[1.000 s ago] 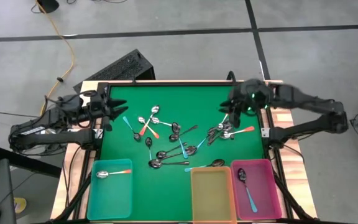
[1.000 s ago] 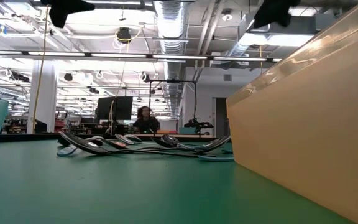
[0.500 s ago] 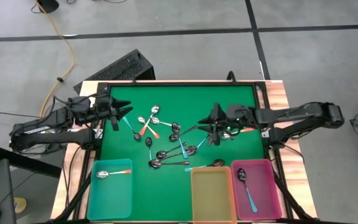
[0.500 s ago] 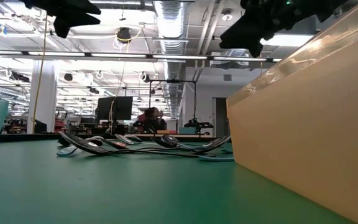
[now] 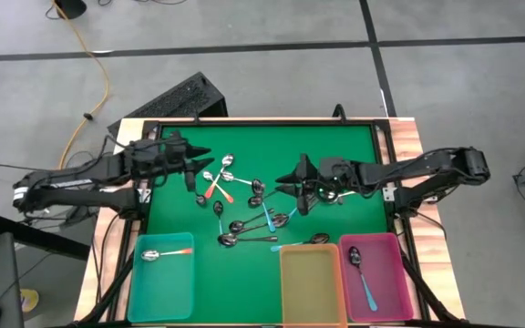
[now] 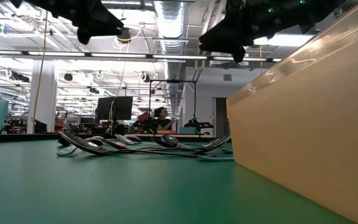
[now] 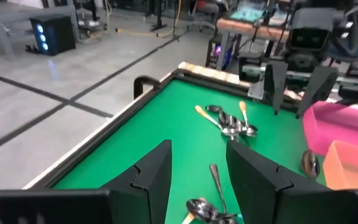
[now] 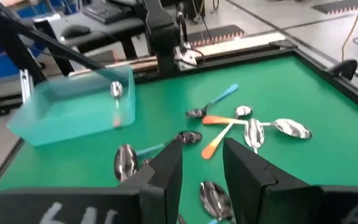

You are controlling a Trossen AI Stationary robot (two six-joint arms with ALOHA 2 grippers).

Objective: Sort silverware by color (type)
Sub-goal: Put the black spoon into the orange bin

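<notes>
Green felt covers the table (image 5: pixel 349 146), and most of the spoons (image 5: pixel 244 214) sit loose in a messy scatter around the middle of the high view. Going left to right: the left gripper (image 5: pixel 200 161) hangs over the upper left part of the felt, just beside a small bunch with orange and blue handles (image 5: pixel 210 182). Its jaws are partly open and there's nothing between them, which the left wrist view shows pretty clearly.

Down in the lower left is the teal bin (image 5: pixel 162 287) with one orange-handled spoon (image 5: pixel 164 253) lying along its upper edge. Next to it along the bottom sits the yellow bin (image 5: pixel 313 292), and a blue-handled spoon (image 5: pixel 301 242) lies on the felt touching its upper edge.

Right of centre, the right gripper (image 5: pixel 290 178) is over the felt, pointing left, with a second clump of spoons (image 5: pixel 334 193) partly under the arm. Jaws partly open too, holding nothing as far as I can tell; the right wrist view shows only a spoon lying on the felt below, seen through the gap between its fingers (image 8: pixel 166 171).

Lower right is the pink bin (image 5: pixel 386 287) with one blue-handled spoon (image 5: pixel 361 273) inside.

In the low view both grippers are dark shapes up top, well above the spoon pile, and a person (image 6: pixel 160 118) shows far off in the room, too small to make out much.
</notes>
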